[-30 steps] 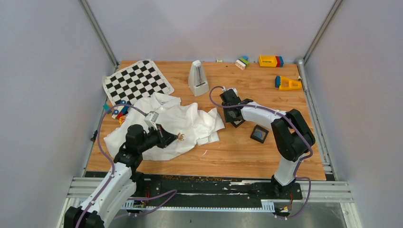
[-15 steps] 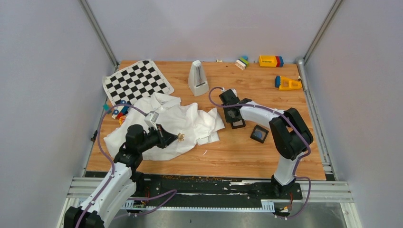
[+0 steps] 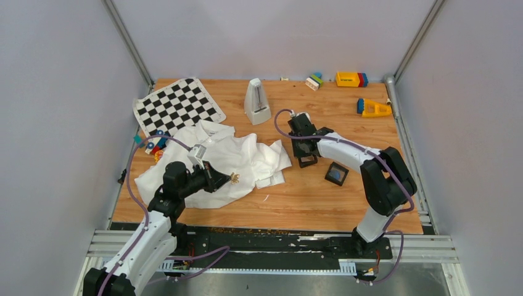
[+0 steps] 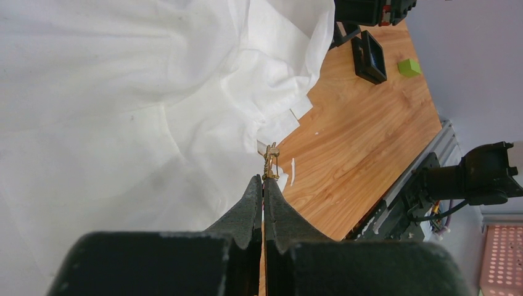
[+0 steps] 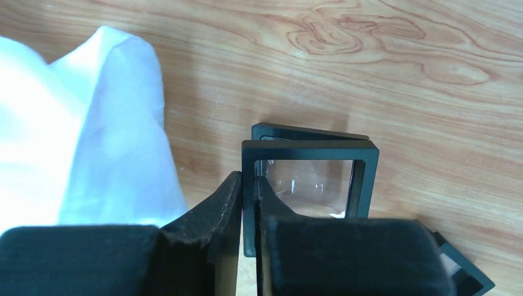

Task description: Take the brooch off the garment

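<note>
On the tabletop the garment lay crumpled towards the left. We judged the task nearly finished. The ornament looked lifted clear of the cloth, though we could not tell whether its pin caught a thread. What remained was to carry it off and set it down.

The right gripper had its jaws squeezed onto one wall of a small black box with a clear window, just beside the shirt. The left gripper had its jaws pressed nearly together, pinching the brooch at their very tips, over the garment's near edge.
</note>
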Robot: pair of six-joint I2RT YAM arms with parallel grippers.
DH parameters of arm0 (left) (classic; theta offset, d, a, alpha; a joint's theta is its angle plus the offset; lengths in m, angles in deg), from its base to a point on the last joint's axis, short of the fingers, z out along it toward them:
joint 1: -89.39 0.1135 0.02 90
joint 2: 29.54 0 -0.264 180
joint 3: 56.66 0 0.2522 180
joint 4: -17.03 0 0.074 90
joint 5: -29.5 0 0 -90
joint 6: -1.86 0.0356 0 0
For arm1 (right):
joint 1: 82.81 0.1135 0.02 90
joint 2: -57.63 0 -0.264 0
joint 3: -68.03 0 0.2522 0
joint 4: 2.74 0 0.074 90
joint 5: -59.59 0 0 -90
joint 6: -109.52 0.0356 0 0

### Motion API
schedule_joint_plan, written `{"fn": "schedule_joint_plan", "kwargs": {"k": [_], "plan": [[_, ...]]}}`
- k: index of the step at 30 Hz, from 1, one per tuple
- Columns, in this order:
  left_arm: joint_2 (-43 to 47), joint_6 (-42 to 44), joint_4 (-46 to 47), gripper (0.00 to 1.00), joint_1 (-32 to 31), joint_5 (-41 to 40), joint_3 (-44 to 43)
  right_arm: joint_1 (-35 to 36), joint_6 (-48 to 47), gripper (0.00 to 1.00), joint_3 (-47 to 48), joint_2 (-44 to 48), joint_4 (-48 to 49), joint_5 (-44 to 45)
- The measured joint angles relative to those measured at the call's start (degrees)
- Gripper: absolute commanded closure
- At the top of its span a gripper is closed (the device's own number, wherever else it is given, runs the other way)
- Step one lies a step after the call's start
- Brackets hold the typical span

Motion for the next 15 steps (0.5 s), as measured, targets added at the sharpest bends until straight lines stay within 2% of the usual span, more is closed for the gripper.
{"fn": "schedule_joint_plan", "kwargs": {"k": [8, 15], "plan": [[-1.49, -0.17, 2.25, 1.00, -0.28, 1.46, 0.00, -1.84, 1.99, 1.00, -3.28, 9.18, 0.24, -9.20], [-3.96, 0.00, 4.92, 1.00, -6.21, 0.00, -0.02, -11.39, 6.27, 1.00, -10.73, 18.34, 2.40, -26.56]]}}
